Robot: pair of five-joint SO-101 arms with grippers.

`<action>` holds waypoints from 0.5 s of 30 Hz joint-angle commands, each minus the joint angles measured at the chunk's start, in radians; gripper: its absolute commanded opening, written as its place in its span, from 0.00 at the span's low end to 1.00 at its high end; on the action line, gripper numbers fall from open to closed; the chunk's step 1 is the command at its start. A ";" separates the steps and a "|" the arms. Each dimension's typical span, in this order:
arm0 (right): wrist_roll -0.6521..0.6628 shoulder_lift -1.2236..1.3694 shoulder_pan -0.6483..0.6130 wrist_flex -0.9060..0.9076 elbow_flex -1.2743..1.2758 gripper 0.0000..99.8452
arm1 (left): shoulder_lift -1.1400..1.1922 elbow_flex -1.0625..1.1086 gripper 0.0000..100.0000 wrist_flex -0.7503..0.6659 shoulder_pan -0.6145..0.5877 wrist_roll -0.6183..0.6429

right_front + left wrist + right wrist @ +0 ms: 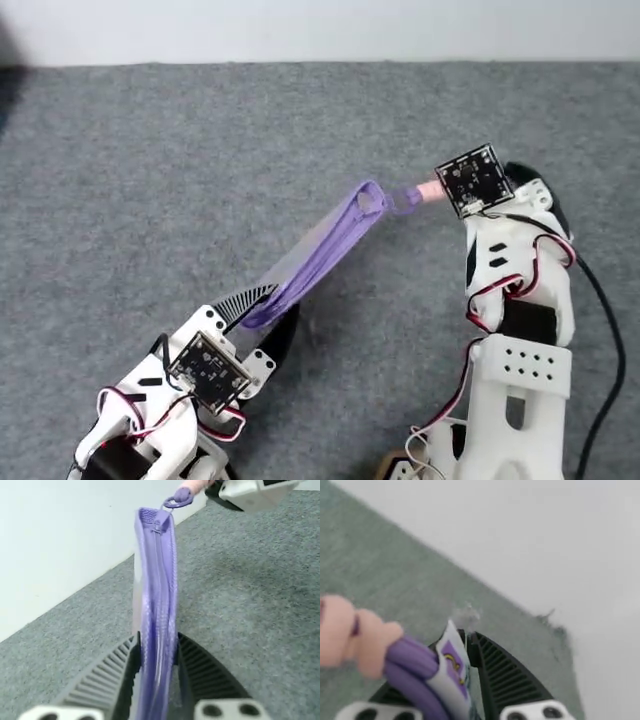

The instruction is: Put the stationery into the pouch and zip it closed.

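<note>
A purple pouch (320, 255) hangs stretched above the grey mat between both arms. My left gripper (262, 310) is at the lower left, shut on the pouch's near end. In the left wrist view the pouch (156, 595) runs edge-up away from the left gripper (155, 647), and its zip looks closed up to the slider (159, 525) at the far end. My right gripper (440, 192) holds the pink and purple zip charm (418, 196) at the pouch's far end. In the right wrist view the charm (350, 630) and its purple cord (412, 667) sit in the shut right gripper (465, 642).
The grey mat (150, 180) covers the table, with a white wall (300, 30) along the back. A black cable (605, 320) trails beside the right arm. A dark object (8, 90) sits at the far left edge.
</note>
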 commanded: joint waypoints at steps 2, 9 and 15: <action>-0.110 -0.097 -0.018 0.174 -0.017 0.09 | -0.012 -0.050 0.08 -0.002 -0.009 -0.002; -0.164 -0.400 -0.205 0.513 -0.017 0.25 | -0.012 -0.050 0.02 -0.002 -0.006 -0.002; -0.164 -0.529 -0.384 0.568 -0.014 0.16 | -0.012 -0.050 0.02 -0.002 -0.005 -0.002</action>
